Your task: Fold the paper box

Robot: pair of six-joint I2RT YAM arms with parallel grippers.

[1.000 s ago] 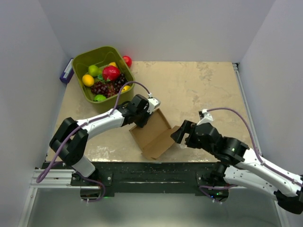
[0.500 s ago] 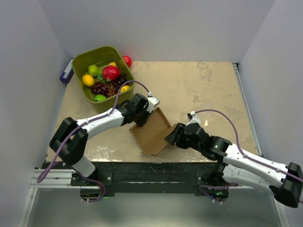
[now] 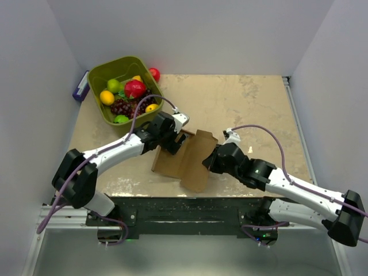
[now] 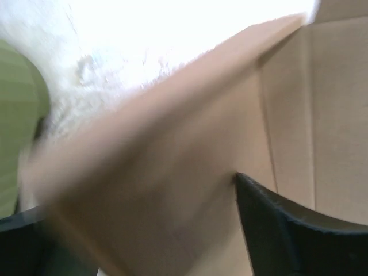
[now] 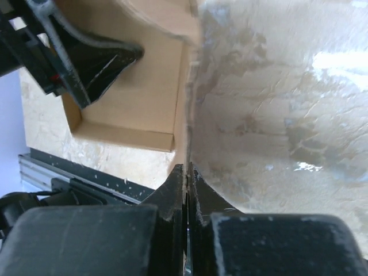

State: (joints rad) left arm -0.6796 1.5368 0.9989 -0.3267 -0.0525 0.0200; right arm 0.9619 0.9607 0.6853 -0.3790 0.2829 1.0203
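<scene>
Pinched at right wall of box (image 3: 187,161) by right end effector (image 5: 185,178); left end effector (image 3: 173,142) open beside opposite flap.

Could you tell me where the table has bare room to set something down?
The far right of the table, between the back wall and the right arm, is bare. A smaller strip lies between the green bin and the left arm. The paper box and both arms crowd the near middle.

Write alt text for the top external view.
A brown paper box sits partly folded on the table, right pincer clamping its right edge, left pincer at its far-left wall. A green bin of fruit stands far left.
</scene>
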